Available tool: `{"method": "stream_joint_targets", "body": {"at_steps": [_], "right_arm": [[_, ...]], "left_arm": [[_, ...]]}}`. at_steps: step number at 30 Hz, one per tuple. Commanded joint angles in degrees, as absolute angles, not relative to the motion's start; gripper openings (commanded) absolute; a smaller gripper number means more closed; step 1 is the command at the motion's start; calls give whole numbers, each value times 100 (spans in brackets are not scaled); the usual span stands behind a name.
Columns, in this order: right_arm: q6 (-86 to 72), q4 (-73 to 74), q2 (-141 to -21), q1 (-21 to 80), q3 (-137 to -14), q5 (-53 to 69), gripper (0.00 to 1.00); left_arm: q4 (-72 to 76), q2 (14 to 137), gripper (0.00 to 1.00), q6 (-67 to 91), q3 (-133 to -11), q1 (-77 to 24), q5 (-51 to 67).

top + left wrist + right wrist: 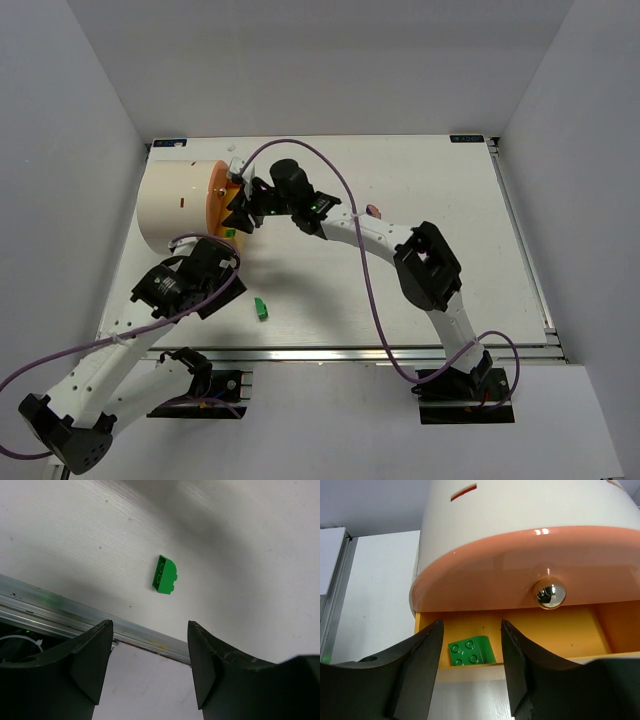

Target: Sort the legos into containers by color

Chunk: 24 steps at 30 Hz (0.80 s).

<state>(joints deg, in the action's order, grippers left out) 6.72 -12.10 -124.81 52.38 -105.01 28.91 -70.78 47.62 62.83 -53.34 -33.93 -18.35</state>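
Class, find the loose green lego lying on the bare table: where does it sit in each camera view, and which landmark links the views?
Top external: green lego, lower centre-left, just above the metal rail.
Left wrist: upper centre, above that rail.
Right wrist: absent; its green brick lies inside the drawer.
Shared landmark: the metal rail.

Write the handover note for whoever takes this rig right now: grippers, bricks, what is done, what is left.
Left gripper: open and empty, high over the table near its front edge.
Right gripper: open, at the orange face of the drum, fingers in front of the open drawer.
Bricks: green brick in the drawer, apparently clear of the fingers. Green brick on the table, just beyond the left fingers. Small pinkish piece beside the right arm, too small to identify.
Done: one green brick binned.
Left: bin the loose green one, check the pinkish piece, close the drawer.
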Motion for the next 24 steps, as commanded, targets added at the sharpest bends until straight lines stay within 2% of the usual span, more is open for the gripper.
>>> {"method": "stream_joint_targets", "body": {"at_steps": [1,2,4,5,6,8,9,10,11,13,14,16,24], "right_arm": [[510,-1424,-11980,5195,-10336,2936,53],[449,-1493,-11805,5125,-10301,2918,46],[186,-1582,-11585,5063,-10082,2813,34],[89,-1686,-11340,4941,-9968,2760,20],[-121,-1714,-11199,4879,-9714,2690,13],[-307,-1714,-10787,4642,-9432,2602,3],[-464,-1696,-10628,4562,-9109,2584,3],[-518,-1644,-10374,4414,-8949,2601,5],[-519,-1574,-10258,4334,-8799,2628,17],[-370,-1328,-9907,4026,-8327,2707,45],[-308,-1231,-9818,3964,-8167,2759,64],[-194,-1011,-9590,3666,-7641,2830,68],[-132,-861,-8922,3006,-6346,2892,67]], "left_arm": [[-6663,4834,71,6469,-5230,-3419,-1767],[-6601,4860,70,6443,-5186,-3419,-1723],[-6339,4974,62,6372,-5037,-3419,-1600],[-6250,5027,58,6363,-4993,-3419,-1556],[-6179,5167,50,6346,-4940,-3419,-1495],[-5951,5299,46,6302,-4834,-3419,-1442],[-5898,5378,45,6293,-4817,-3419,-1398],[-5793,5544,47,6276,-4790,-3419,-1380],[-5757,5650,51,6241,-4764,-3419,-1362],[-5731,5992,62,6214,-4772,-3419,-1362],[-5704,6133,64,6127,-4781,-3471,-1354],[-5626,6528,66,5978,-4755,-3472,-1336],[-4888,7391,66,5581,-4597,-3472,-1213]]}}
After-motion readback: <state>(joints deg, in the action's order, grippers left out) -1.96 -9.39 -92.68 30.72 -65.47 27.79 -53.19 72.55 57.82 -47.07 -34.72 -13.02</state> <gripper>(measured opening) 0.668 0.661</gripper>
